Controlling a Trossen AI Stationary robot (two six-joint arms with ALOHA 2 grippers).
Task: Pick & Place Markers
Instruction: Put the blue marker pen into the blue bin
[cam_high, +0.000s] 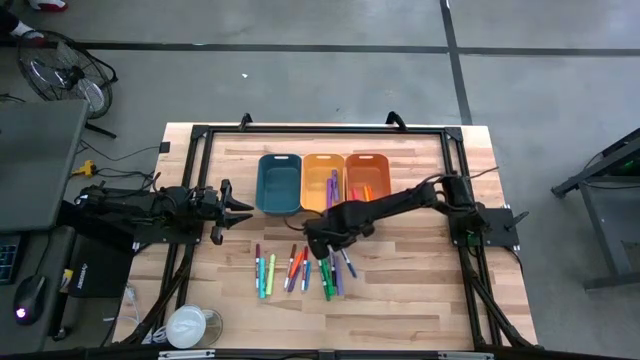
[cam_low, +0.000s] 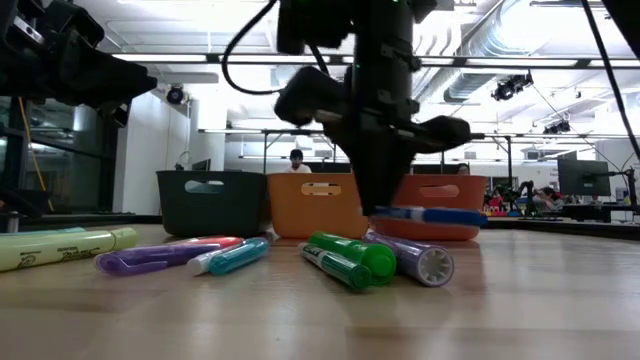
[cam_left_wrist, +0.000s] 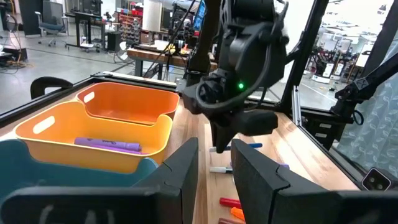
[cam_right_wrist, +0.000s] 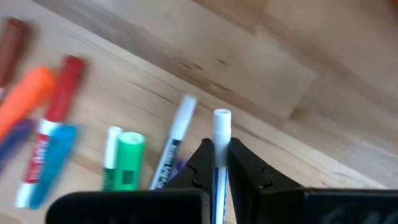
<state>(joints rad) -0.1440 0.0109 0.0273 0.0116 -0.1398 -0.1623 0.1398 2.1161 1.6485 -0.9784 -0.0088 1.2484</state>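
the right gripper (cam_right_wrist: 216, 163) pinches a blue marker (cam_low: 432, 215) between its closed fingers, above the markers (cam_high: 297, 270) on the table (cam_high: 400, 290). the left gripper (cam_high: 240, 208) waits half open beside the teal bin (cam_high: 279, 184), holding nothing.

Wooden surface (cam_high: 400, 290). Three bins in row at far side: teal bin (cam_high: 279, 183), yellow-orange bin (cam_high: 322, 181), orange bin (cam_high: 367, 175). Fan (cam_high: 68, 75) on floor, far left. Person (cam_low: 295, 160) in room behind bins.

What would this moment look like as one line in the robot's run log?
right end effector: shut on blue marker, lifted above table | left end effector: waiting near teal bin | loose markers: on table
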